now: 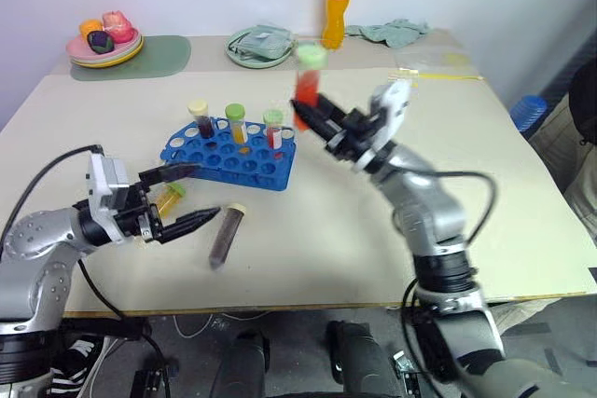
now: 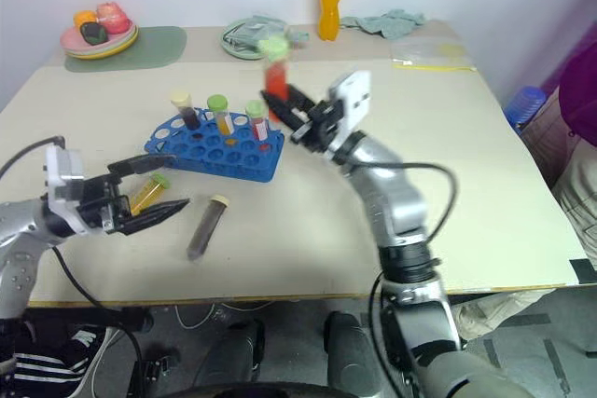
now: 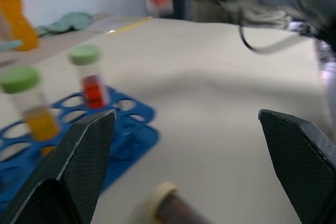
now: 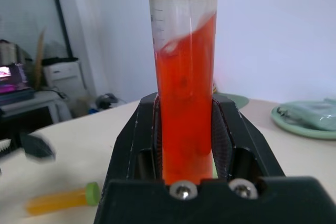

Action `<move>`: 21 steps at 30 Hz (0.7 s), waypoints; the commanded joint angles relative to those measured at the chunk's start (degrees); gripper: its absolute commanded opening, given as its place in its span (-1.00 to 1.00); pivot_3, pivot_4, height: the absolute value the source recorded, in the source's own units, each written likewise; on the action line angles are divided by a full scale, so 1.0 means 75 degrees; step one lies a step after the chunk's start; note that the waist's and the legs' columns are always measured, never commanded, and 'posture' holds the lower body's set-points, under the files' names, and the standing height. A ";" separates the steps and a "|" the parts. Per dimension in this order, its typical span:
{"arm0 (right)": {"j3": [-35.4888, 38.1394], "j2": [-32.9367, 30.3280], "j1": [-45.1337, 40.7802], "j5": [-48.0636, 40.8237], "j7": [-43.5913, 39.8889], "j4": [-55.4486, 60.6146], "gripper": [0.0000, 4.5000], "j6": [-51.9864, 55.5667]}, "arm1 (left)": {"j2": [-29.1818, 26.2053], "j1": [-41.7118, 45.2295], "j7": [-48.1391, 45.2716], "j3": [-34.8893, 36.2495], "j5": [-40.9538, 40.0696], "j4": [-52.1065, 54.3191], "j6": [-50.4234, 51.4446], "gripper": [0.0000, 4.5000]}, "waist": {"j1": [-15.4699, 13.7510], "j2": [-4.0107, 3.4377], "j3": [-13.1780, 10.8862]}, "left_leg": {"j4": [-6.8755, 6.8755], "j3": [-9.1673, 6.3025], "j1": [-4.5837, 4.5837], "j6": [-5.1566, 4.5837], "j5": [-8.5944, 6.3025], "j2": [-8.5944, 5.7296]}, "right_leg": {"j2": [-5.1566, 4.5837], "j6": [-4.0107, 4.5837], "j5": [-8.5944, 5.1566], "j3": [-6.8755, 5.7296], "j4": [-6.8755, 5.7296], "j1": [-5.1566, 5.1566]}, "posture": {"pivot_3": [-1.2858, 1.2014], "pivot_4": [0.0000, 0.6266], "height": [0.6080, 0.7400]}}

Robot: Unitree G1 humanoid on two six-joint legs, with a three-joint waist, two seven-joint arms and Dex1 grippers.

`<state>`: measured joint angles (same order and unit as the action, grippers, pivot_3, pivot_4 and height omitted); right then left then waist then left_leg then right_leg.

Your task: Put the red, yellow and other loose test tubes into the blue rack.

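My right gripper (image 1: 312, 120) clamps the clear, green-capped plastic tube of red liquid (image 1: 306, 90) upright above the bright blue holed plastic rack (image 1: 229, 154), ready for seating, while my left gripper (image 1: 189, 196) waits, jaws apart.

My black right gripper (image 4: 185, 145), centre frame, clamps a red-orange tube (image 4: 185, 103) with a pale green cap. Left of centre, the bright blue rack (image 1: 233, 160) carries dark, yellow and red tubes. At lower left, a yellow-orange, green-capped tube (image 2: 149, 193) and a purple-brown, cream-capped tube (image 1: 224, 235) lie on the beige table (image 1: 373, 230).
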<state>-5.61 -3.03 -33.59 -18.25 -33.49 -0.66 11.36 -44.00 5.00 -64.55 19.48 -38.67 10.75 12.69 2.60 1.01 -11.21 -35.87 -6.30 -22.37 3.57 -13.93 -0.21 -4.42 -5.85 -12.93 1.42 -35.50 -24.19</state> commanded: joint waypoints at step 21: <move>-0.0516 0.1628 -0.0966 0.1846 0.1174 -0.5232 -0.66 -0.4597 | 0.0056 -0.0425 0.0811 0.0416 0.0447 0.0223 -0.0227 1.00 | 0.0028 0.0005 0.0003 | 0.0041 -0.0005 0.0013 0.0028 0.0016 0.0001 | 0.0003 0.0009 0.0005 0.0003 -0.0005 -0.0012 | 0.03 -0.52 1.00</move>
<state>-10.23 7.33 -39.98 -3.34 -24.46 -41.35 -21.70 -43.51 1.97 -58.50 21.07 -34.68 10.28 11.71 2.81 1.05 -11.19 -35.56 -6.34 -22.27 3.78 -13.80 -0.21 -4.39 -5.78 -12.89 1.44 -35.53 -24.29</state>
